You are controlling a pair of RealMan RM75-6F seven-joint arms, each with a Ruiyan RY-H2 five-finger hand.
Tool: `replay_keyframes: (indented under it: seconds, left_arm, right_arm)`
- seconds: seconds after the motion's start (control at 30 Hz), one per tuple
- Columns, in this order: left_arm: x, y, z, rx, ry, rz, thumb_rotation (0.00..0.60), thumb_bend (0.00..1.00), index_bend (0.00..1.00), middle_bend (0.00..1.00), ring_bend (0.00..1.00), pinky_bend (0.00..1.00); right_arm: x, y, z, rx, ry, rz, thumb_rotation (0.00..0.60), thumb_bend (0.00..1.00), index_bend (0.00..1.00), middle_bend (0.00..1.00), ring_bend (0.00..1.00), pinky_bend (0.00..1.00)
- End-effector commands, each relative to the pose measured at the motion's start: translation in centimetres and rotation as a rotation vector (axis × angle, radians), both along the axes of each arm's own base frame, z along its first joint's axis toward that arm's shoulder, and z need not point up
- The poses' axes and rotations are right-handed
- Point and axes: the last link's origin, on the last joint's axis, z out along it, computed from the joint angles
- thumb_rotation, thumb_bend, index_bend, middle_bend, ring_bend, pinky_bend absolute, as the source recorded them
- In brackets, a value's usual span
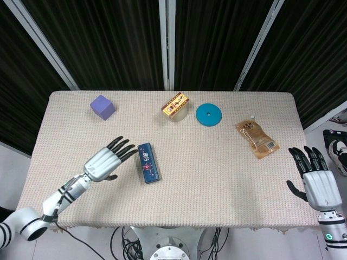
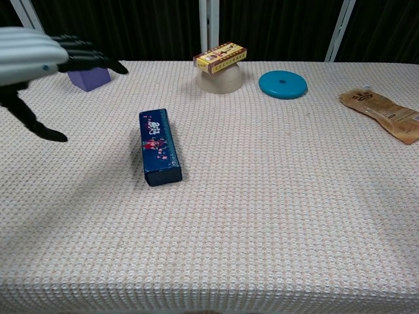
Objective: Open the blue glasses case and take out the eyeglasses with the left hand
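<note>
The blue glasses case [image 1: 148,162] lies closed on the table, left of centre; in the chest view the case [image 2: 158,146] shows a patterned lid. My left hand [image 1: 107,160] hovers just left of it, fingers stretched toward the case and apart, holding nothing; the chest view shows that hand [image 2: 46,62] high at the left edge. My right hand [image 1: 317,179] is off the table's right edge, fingers spread and empty. The eyeglasses are not visible.
Along the far side sit a purple cube [image 1: 102,106], a yellow box on an upturned bowl [image 1: 175,105], and a teal disc [image 1: 209,115]. A brown snack pouch [image 1: 257,139] lies at the right. The table [image 1: 217,184] wears a beige woven cloth.
</note>
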Motion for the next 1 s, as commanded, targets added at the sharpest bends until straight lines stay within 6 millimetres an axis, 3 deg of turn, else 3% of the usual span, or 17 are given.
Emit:
replay_keyframes:
  seconds: [0.03, 0.4, 0.53, 0.77, 1.0]
  left_arm:
    - [0.9, 0.7, -2.6, -0.037, 0.041, -0.010, 0.600, 0.10, 0.07, 0.07, 0.00, 0.00]
    - [4.6, 0.4, -8.8, -0.110, 0.001, -0.037, 0.600, 0.10, 0.04, 0.04, 0.00, 0.00]
    - [6.6, 1.3, -10.3, -0.132, -0.057, -0.002, 0.600, 0.10, 0.04, 0.04, 0.00, 0.00]
    - [8.6, 4.3, -11.1, -0.051, -0.073, 0.057, 0.600, 0.09, 0.04, 0.04, 0.00, 0.00]
    - [7.2, 6.2, -10.4, -0.003, -0.088, 0.200, 0.600, 0.09, 0.07, 0.07, 0.00, 0.00]
  right_arm:
    - [-0.1, 0.1, 0.1, -0.002, -0.001, -0.005, 0.600, 0.18, 0.00, 0.13, 0.00, 0.00]
    - [-0.7, 0.6, 0.2, -0.002, -0.013, -0.020, 0.600, 0.19, 0.00, 0.13, 0.00, 0.00]
    - [-1.0, 0.7, 0.1, -0.001, -0.017, -0.026, 0.600, 0.19, 0.00, 0.13, 0.00, 0.00]
    - [-1.4, 0.9, 0.3, -0.004, -0.022, -0.034, 0.600, 0.19, 0.00, 0.13, 0.00, 0.00]
    - [-1.7, 1.1, 0.6, -0.010, -0.028, -0.035, 0.600, 0.19, 0.00, 0.13, 0.00, 0.00]
